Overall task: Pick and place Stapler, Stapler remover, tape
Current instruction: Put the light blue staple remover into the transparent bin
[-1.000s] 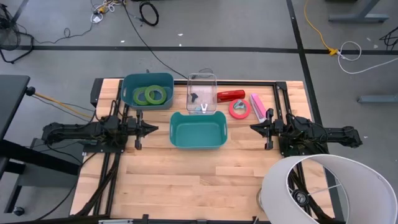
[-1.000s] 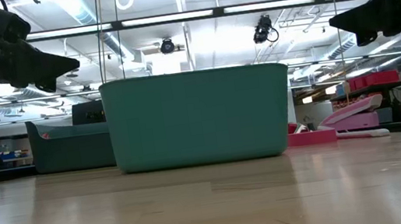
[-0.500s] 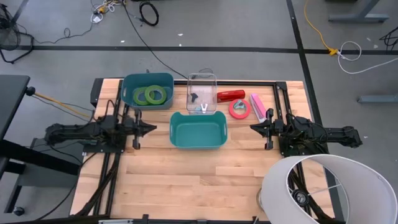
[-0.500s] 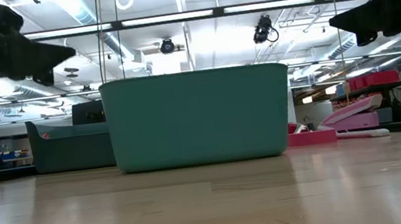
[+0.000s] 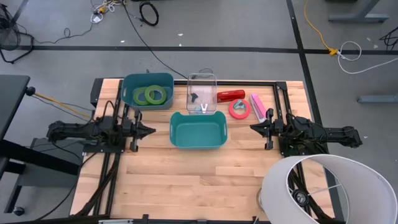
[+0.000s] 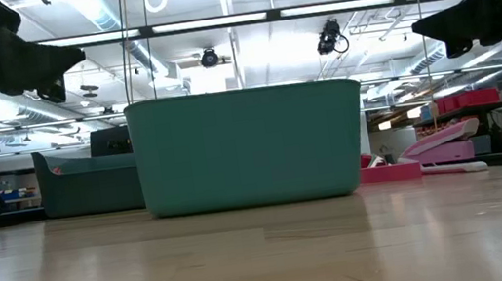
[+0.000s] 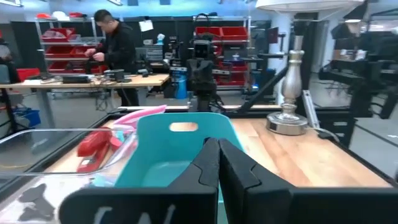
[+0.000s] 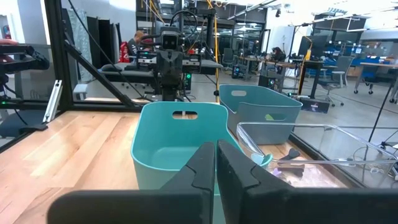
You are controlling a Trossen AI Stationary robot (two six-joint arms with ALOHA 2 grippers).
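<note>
Sorting looks partly done: two green tape rolls (image 5: 151, 95) lie in the blue-grey bin (image 5: 132, 82), while the red tape roll (image 5: 239, 108), red stapler (image 5: 231, 95) and pink stapler (image 5: 257, 106) wait on the table (image 5: 186, 174) beside the empty teal bin (image 5: 198, 145), both left gripper (image 5: 147, 130) and right gripper (image 5: 255, 128) hovering closed and holding nothing.

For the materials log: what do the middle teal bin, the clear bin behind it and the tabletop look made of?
Teal bin: probably matte moulded plastic, opaque with rounded corners and a cut-out handle. Clear bin: glossy transparent plastic, contents visible through it. Tabletop: wood, butcher-block planks with visible grain.
</note>
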